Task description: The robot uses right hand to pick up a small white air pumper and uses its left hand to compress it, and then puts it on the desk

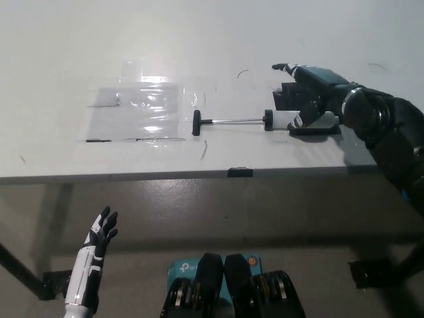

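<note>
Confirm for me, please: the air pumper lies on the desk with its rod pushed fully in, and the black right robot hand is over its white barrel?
Not quite: the head view shows the air pumper lying on the desk with its rod drawn out, handle far left of the barrel. The black right robot hand is over the white barrel, as you say.
</note>
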`<action>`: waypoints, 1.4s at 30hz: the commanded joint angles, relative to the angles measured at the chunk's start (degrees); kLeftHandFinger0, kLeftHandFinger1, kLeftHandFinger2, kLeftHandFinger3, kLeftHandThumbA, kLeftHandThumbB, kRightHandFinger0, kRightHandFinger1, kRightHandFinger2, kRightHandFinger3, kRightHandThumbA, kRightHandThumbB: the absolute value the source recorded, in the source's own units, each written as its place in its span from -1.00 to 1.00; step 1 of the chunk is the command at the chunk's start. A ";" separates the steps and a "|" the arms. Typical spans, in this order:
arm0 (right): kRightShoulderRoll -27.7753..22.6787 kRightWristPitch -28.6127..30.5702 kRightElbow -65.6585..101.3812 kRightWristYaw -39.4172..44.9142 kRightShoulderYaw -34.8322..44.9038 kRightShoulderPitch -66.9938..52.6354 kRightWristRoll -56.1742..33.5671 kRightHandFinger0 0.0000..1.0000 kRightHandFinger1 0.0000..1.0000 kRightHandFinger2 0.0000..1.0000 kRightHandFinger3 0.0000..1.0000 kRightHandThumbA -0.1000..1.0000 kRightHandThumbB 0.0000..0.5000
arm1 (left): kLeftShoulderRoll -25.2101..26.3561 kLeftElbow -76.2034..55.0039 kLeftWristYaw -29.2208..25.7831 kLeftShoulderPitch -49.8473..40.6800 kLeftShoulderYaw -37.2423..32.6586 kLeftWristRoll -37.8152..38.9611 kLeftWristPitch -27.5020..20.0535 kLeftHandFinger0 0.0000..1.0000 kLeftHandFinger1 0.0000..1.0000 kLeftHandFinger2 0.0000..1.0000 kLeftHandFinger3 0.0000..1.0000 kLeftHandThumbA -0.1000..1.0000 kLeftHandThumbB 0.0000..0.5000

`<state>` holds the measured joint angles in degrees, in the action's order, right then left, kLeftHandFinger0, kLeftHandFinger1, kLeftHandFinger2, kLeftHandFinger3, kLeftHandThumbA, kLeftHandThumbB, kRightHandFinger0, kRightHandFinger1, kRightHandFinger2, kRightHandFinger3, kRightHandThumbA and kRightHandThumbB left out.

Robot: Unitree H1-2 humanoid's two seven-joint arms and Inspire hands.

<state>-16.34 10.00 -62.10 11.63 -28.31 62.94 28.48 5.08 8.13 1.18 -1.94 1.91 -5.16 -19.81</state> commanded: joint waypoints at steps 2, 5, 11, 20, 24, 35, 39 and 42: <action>0.29 1.05 -1.70 0.29 -0.11 5.08 1.01 1.00 1.00 1.00 1.00 0.96 0.65 | -0.54 -1.83 -1.32 -0.77 0.37 -0.14 -0.04 1.00 1.00 1.00 1.00 1.00 -0.42; 0.52 0.57 -3.30 0.51 -0.28 6.29 1.28 1.00 1.00 1.00 1.00 0.99 0.68 | -0.67 -2.07 -1.40 -0.30 0.62 -0.31 0.70 1.00 1.00 1.00 1.00 1.00 -0.45; 1.12 -0.24 -6.41 0.24 -0.36 7.61 1.37 1.00 1.00 1.00 1.00 0.95 0.70 | -0.65 -1.21 -1.43 0.50 0.95 -0.45 -0.33 1.00 1.00 1.00 1.00 1.00 -0.53; 2.17 -0.71 -8.95 0.43 -1.39 8.71 2.30 1.00 1.00 1.00 1.00 0.95 0.69 | -0.74 -1.09 -1.20 0.52 1.00 -0.32 -0.10 1.00 1.00 1.00 1.00 1.00 -0.51; 3.20 -1.09 -10.74 3.00 -2.91 10.49 3.41 1.00 1.00 1.00 1.00 1.00 0.69 | -0.50 -1.78 -1.16 0.22 1.25 -0.15 0.14 1.00 1.00 1.00 1.00 1.00 -0.47; 4.03 -3.68 -12.12 9.82 -4.94 12.65 4.19 1.00 1.00 1.00 1.00 1.00 0.86 | -0.34 -1.89 -1.22 0.29 1.19 -1.06 -0.06 1.00 1.00 1.00 1.00 1.00 -0.61; 3.96 -3.15 -12.52 10.76 -4.99 12.33 4.06 1.00 1.00 0.96 0.83 1.00 0.85 | -0.29 -1.84 -1.27 0.31 1.14 -1.32 -0.19 1.00 1.00 1.00 1.00 1.00 -0.62; 3.95 -3.06 -13.30 12.93 -5.16 12.53 3.99 0.88 0.90 0.83 0.79 1.00 0.77 | -0.29 -1.69 -1.20 0.32 1.15 -1.14 -0.36 1.00 1.00 1.00 1.00 1.00 -0.64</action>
<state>-12.23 7.27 -74.90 21.01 -33.20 71.39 32.09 4.48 8.02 1.18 -2.02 2.85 -6.09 -19.22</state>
